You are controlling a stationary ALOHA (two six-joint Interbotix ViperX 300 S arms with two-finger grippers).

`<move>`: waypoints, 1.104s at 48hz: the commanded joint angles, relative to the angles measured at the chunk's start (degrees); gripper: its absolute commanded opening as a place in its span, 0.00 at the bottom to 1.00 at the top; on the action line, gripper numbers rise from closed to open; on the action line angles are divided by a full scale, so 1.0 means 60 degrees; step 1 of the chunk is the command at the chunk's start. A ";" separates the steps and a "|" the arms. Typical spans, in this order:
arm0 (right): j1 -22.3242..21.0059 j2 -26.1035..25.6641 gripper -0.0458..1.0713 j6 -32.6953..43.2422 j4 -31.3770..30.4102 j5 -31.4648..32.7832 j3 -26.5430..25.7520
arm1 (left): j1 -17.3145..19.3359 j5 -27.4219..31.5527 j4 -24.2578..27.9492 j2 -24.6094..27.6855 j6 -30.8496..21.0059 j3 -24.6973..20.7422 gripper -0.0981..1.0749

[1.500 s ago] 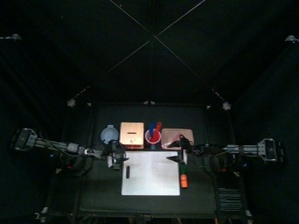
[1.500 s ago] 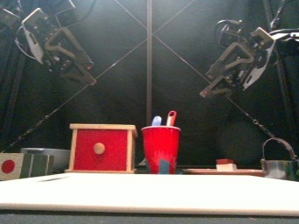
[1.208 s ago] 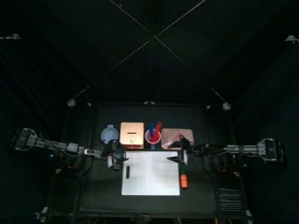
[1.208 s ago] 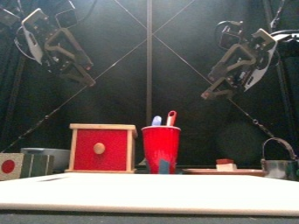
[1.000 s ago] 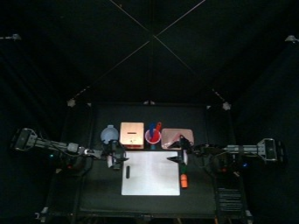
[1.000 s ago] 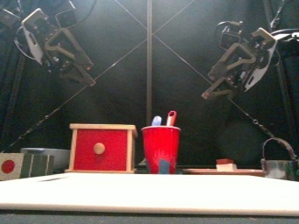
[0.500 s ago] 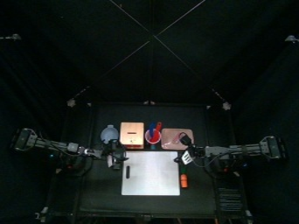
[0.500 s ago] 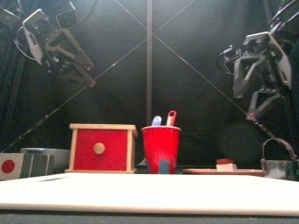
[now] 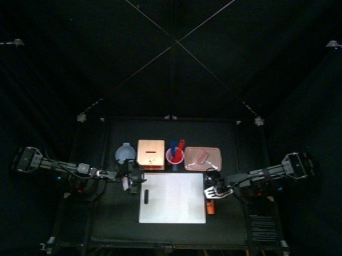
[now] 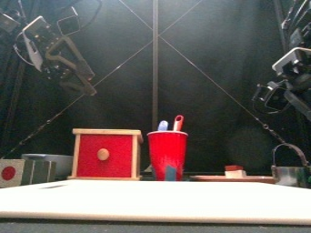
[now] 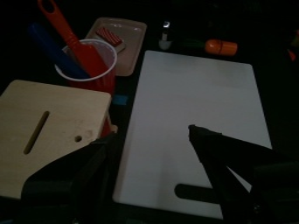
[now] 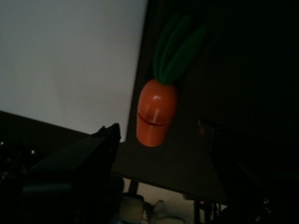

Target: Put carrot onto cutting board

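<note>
Top view: white board (image 9: 174, 198) flat mid-table; carrot (image 9: 213, 208) off it, on the table just beside its right edge. Right gripper (image 9: 214, 189) over the carrot, jaws spread wide, holding nothing. Left gripper (image 11: 152, 153) above the board's left edge, also spread, empty.

Robot test enclosure, laboratory type. Evidence: black curtains on all sides, crossed lines on the back wall, a small black table (image 9: 174, 235) at centre, and toy kitchen props on it, namely a red cup (image 10: 168, 155) and a wooden box (image 10: 107, 153).
</note>
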 commanded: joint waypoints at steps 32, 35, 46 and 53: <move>0.1289 0.1729 0.76 0.3179 -0.1406 -0.1201 -0.0278 | 0.0029 0.0103 0.0132 -0.0425 0.0015 -0.0088 0.92; 0.1304 0.1758 0.70 0.3164 -0.1318 -0.1392 -0.0278 | 0.0029 0.0117 0.0132 -0.0425 0.0015 -0.0073 0.92; 0.1069 0.1436 0.59 0.3091 -0.1670 -0.1479 -0.0732 | 0.0044 0.0103 0.0117 -0.0425 0.0000 -0.0059 0.92; 0.0161 0.1421 0.59 0.3003 -0.2534 -0.1582 -0.1714 | 0.0044 0.0103 0.0132 -0.0425 0.0015 -0.0059 0.92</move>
